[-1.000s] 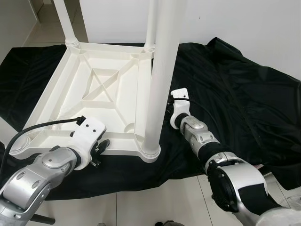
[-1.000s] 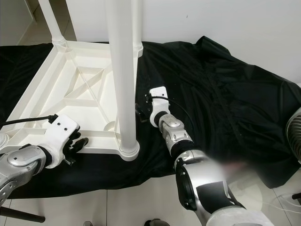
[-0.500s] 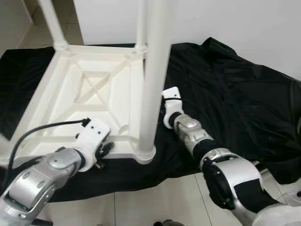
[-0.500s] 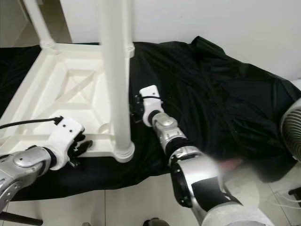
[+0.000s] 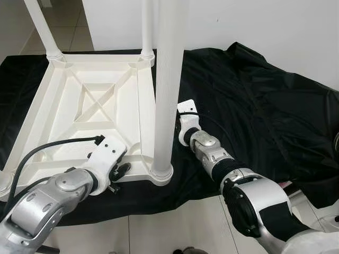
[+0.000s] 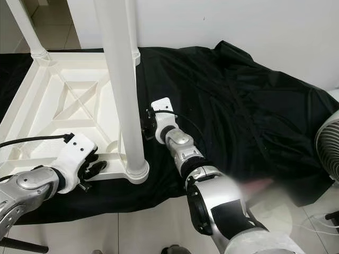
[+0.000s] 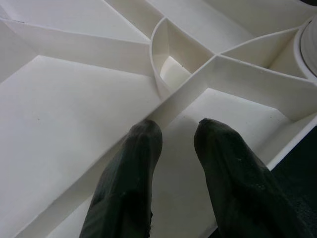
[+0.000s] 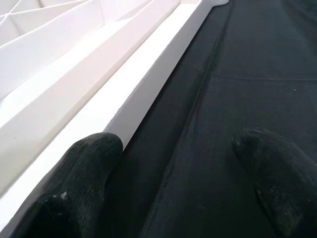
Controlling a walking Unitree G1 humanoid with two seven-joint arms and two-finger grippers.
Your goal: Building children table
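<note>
Table: the white plastic table (image 5: 90,106) lies upside down on the black cloth (image 5: 254,100), its ribbed underside facing up, with 4 legs standing in corner sockets.
Near leg: the leg (image 5: 168,79) closest to me is seated in its socket at the near right corner.
My left gripper: my left gripper (image 7: 173,163) hovers over the near rim, fingers a little apart, pinching nothing.
My right gripper: my right gripper (image 8: 173,183) sits low beside the right rim, fingers spread wide, 1 against the rim's edge, the other over cloth.
Handling: I judge it light, stiff and smooth, so likely slippery; the rim and ribs offer the best hold.
Hidden: the leg tops are cut off, and the near left corner is partly behind my left arm, with its leg mostly out of view.
</note>
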